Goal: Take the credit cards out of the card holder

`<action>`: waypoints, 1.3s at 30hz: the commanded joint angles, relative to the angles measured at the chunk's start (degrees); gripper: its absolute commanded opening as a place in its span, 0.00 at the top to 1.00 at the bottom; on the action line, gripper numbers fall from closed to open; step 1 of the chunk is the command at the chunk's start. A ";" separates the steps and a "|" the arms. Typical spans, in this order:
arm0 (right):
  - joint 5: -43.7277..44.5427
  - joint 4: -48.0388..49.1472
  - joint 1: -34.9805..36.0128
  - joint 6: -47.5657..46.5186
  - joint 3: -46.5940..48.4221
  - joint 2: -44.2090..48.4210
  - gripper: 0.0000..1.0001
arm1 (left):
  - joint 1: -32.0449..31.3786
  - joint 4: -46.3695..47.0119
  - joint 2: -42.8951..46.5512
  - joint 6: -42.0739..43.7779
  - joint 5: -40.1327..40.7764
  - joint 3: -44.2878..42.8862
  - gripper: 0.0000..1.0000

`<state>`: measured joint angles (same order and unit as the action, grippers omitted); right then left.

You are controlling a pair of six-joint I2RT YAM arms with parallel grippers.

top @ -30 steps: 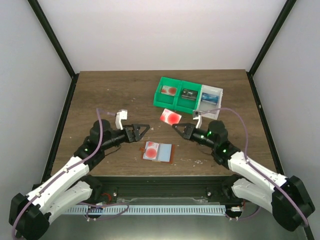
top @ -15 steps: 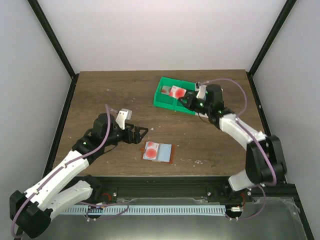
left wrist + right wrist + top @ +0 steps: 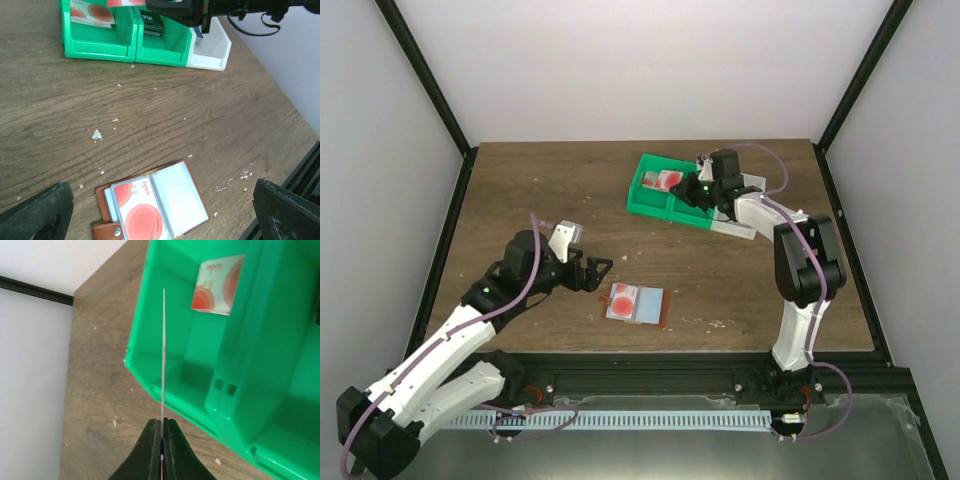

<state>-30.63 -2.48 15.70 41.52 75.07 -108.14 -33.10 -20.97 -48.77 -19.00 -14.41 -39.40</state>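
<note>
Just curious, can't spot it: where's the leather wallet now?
Top view: the card holder lies open at the front middle of the table, right of the left gripper, far from the green bins.

You have the card holder (image 3: 650,306) lying open and flat at lower centre of the top view, a white red-marked card (image 3: 137,206) in its left pocket. A second card (image 3: 163,355) stands edge-on, mid-frame in the right wrist view.

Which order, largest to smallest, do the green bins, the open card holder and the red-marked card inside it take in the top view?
Largest: green bins.
Then the card holder.
Smallest: the red-marked card, filling only one half of the holder.
</note>
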 commanded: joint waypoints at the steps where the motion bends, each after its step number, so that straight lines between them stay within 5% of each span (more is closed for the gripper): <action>1: 1.44 -0.61 -0.38 2.13 3.90 -3.56 0.99 | -0.03 0.30 1.00 1.18 -0.62 0.66 0.00; 31: -0.94 -2.28 1.25 4.13 23.03 -22.79 0.97 | -0.02 0.23 1.25 0.98 -0.74 1.01 0.00; 39: 0.86 -4.26 1.25 4.71 26.53 -24.17 0.86 | 0.01 0.22 1.22 0.88 -0.70 1.08 0.00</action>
<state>-31.29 -4.75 16.69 46.00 98.83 -130.67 -33.10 -21.17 -47.81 -18.81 -14.83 -38.85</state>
